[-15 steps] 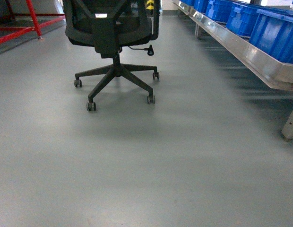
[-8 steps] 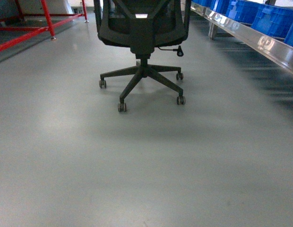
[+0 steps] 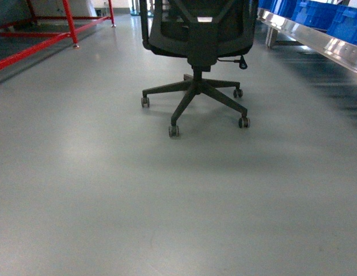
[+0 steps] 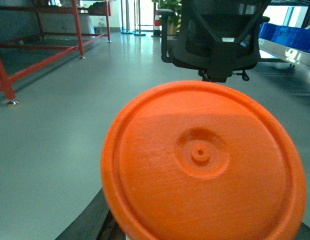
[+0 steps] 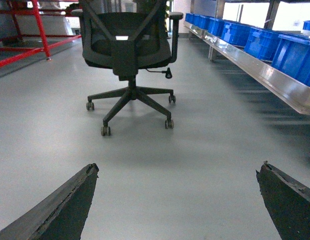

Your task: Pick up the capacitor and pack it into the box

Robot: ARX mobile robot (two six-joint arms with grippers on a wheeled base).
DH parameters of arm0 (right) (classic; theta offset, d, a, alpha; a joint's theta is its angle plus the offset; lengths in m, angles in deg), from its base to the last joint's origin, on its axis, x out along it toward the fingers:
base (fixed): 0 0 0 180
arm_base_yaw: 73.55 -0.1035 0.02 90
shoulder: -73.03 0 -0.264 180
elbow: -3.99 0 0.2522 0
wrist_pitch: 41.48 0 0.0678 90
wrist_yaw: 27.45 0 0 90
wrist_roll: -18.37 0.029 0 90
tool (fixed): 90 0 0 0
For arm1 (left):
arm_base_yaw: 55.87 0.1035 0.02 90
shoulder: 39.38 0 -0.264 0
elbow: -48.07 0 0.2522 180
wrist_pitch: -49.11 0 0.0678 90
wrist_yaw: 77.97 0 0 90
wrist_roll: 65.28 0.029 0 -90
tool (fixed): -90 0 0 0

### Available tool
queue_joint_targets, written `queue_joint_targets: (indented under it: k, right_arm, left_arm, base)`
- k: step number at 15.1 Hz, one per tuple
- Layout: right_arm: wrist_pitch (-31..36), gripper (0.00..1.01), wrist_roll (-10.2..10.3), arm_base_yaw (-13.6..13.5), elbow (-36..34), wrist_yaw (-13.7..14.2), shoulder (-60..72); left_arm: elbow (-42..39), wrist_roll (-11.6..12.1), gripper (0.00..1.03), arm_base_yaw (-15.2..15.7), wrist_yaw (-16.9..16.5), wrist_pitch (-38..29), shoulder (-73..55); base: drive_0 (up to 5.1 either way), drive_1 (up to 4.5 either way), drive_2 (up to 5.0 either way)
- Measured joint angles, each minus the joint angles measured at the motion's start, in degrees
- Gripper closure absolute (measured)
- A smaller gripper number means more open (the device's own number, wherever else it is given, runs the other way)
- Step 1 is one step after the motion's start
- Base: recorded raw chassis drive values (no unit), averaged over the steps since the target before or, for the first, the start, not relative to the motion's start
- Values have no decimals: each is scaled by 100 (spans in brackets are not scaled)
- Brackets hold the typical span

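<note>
The capacitor fills the left wrist view as a big round orange end face with a small hub in its middle. My left gripper is shut on it; dark fingers show below its left edge and at its lower right. In the right wrist view my right gripper stands open over bare grey floor, nothing between its fingers. Neither gripper appears in the head view. The box is out of view.
A black office chair on castors stands ahead on the grey floor. A red metal frame runs along the far left. A steel rack with blue bins lines the right side.
The head view has swung left: the chair has slid from left of centre to right of centre, the nearest blue bin has left the right edge, and more of the red frame shows.
</note>
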Motion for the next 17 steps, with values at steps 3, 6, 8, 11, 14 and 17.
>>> queue_joint_targets:
  k: [3,6,8,11,14,17]
  right_arm:
    - [-2,3,0,0,0,-2,0]
    - [-11,3,0,0,0,2,0]
    - [15,3,0,0,0,0,0]
    - [4,3,0,0,0,0,0]
    - [-2,3,0,0,0,0,0]
    - [-9,3,0,0,0,-2,0]
  left_arm:
    - [0,0,59,0,-2,0,0]
    - [0,0,59,0,-4,-7,0]
    - [0,0,59,0,-4,-17,0]
    - [0,0,59,0,-4,-15,0]
    - [0,0,59,0,-4,0,0]
    - [-2,0,59,0,7,0,0]
  base:
    - [-513,233,233]
    - [-498,247,247]
    - [-505,241,241]
    - [-498,247,247]
    - [-502,243,243]
    - [-496,249,249]
